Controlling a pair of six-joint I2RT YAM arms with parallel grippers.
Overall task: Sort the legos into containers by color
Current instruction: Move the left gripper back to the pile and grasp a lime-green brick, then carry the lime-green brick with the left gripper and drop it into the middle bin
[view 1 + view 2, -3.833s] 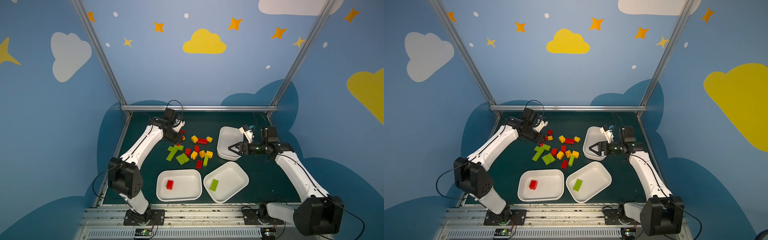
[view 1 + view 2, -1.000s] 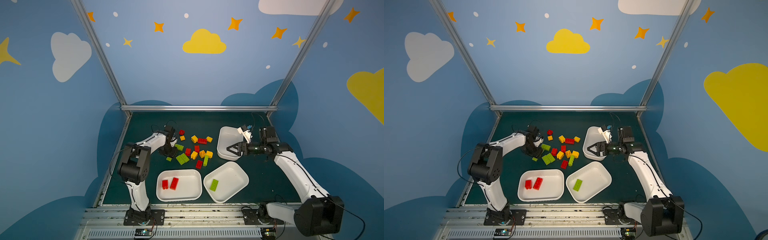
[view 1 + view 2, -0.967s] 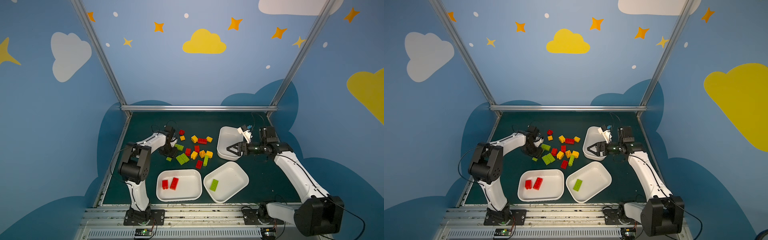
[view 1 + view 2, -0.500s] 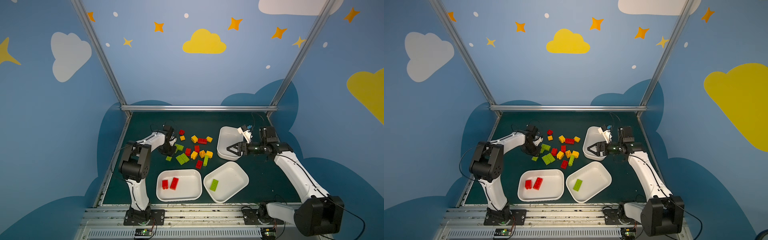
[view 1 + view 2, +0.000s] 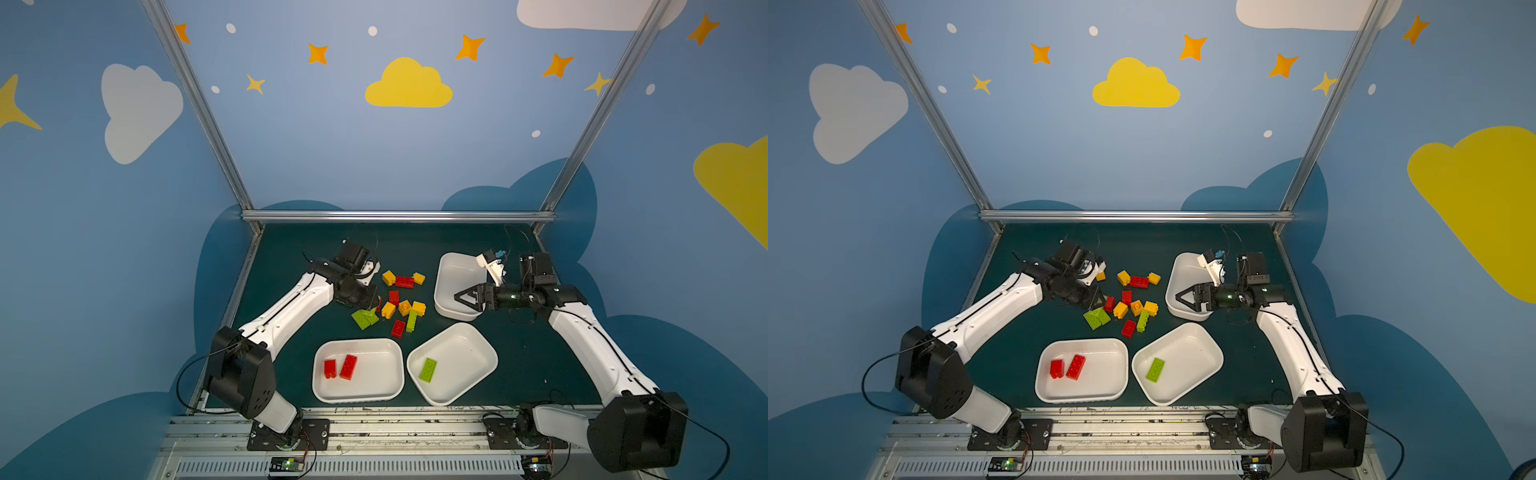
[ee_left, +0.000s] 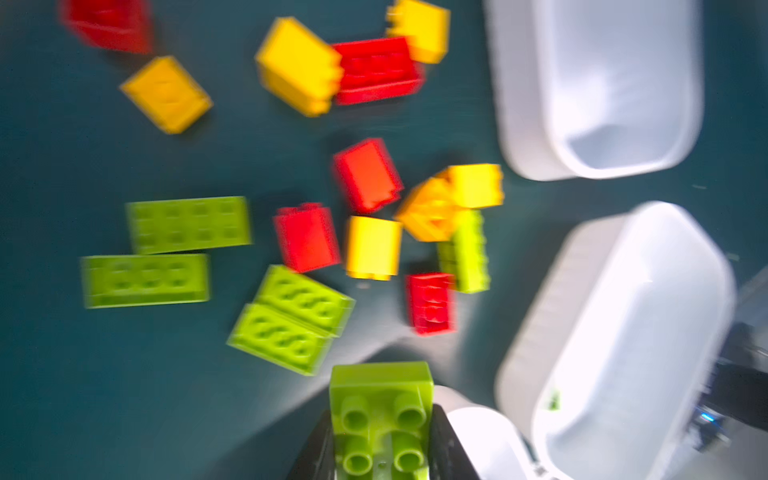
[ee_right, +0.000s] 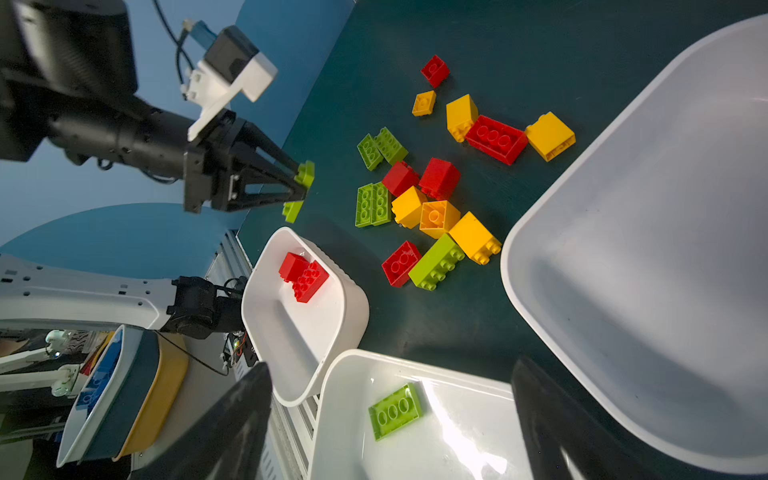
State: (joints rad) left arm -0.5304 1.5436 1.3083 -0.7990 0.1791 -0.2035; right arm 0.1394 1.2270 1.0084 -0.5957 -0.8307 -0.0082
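Note:
My left gripper [image 6: 381,432] is shut on an oblong lime green lego [image 6: 380,399], studs toward the camera. In the right wrist view that gripper [image 7: 302,179] hangs above the table's left side with the brick [image 7: 306,171] at its tips. Loose red, green and yellow legos [image 5: 399,299] [image 5: 1129,305] lie mid-table. Of three white containers, one [image 5: 378,374] holds two red bricks [image 5: 340,368], one [image 5: 465,353] a green brick [image 5: 428,370], one [image 5: 457,270] is empty. My right gripper [image 5: 467,297] [image 7: 390,365] stands open over the empty one.
A metal rail [image 5: 399,216] and blue walls close the back and sides of the dark green table. The two near containers sit side by side at the front edge, close to the arm bases. The left arm [image 5: 291,311] stretches across the table's left part.
My left gripper has shut on the oblong green lego at the pile's left edge and risen with it, moving right toward the pile. The right arm has stayed still.

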